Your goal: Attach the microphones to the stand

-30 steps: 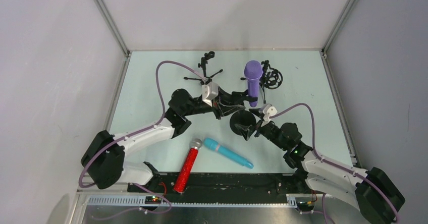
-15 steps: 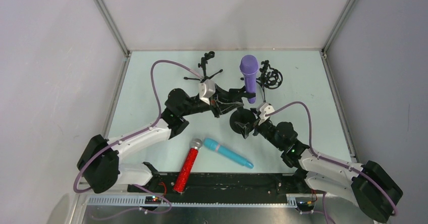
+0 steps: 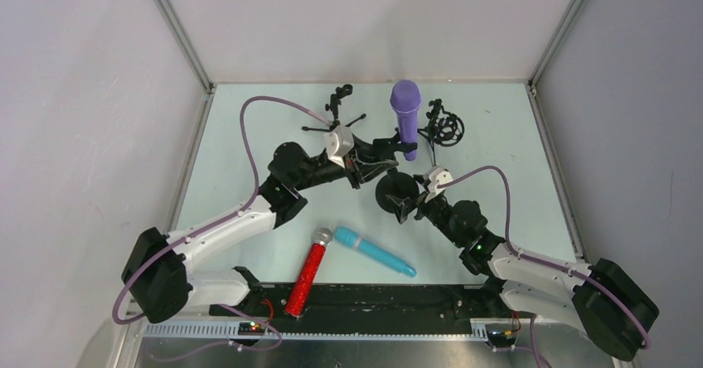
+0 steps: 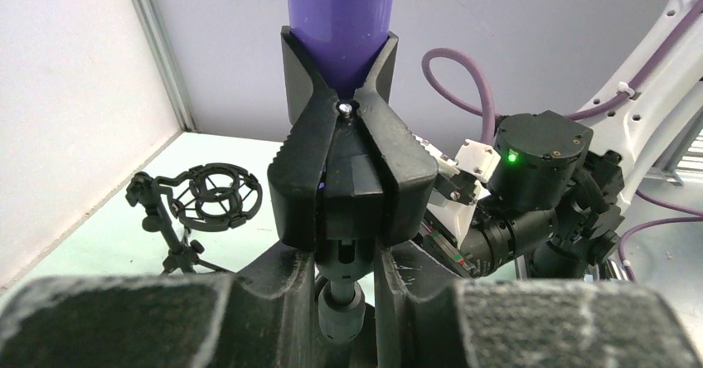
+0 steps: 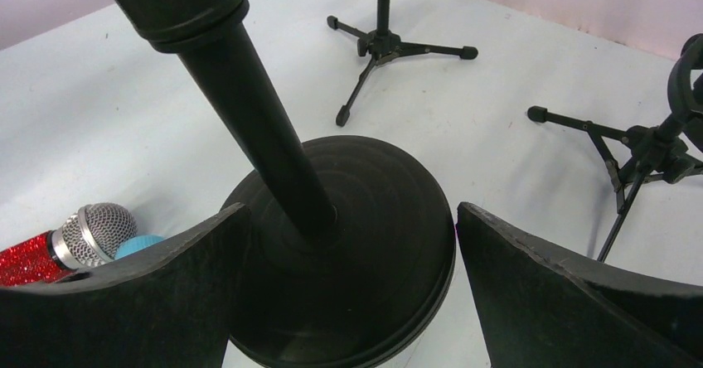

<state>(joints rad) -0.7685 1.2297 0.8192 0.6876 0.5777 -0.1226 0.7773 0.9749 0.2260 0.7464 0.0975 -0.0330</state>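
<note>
When comparing with the view one second back, note left gripper clamped shut on the stem beneath the black clip, carried farther up the table and slightly leftward. Note purple microphone, seated head-up in that clip, shifted the same way. Note round base drawn a little up-table too. Treat as first microphone attached, with stand merely being repositioned. Check right gripper: jaws spread wide, one either side of base and pole, gripping nothing, shifted up-table along with the base.

For remaining work, locate glittery red microphone and teal-blue microphone lying flat near the front edge, heads just beside each other, both unattached. Locate small tripod stand left of purple microphone and tripod with ring-shaped mount to its right, both vacant. Expect obstruction: left arm stretched across between loose microphones and vacant stands, right gripper parked around the base. Withdraw both before next pick.
</note>
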